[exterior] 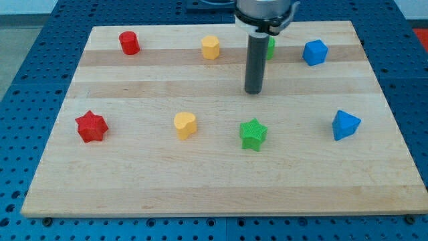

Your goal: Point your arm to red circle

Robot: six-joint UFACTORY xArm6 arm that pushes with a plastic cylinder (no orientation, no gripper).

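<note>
The red circle (129, 43) is a short red cylinder near the view's top left of the wooden board (134, 181). My tip (253, 92) is the lower end of the dark rod, standing on the board right of centre, far to the right of the red circle and lower in the view. It touches no block. The nearest blocks are a green block (270, 47), partly hidden behind the rod, and a green star (253, 134) below the tip.
A yellow hexagon block (210, 47) lies between the red circle and the rod. A red star (91, 126) is at the left, a yellow heart-shaped block (184, 124) in the middle, a blue cube (315, 52) at top right, a blue block (345, 124) at right.
</note>
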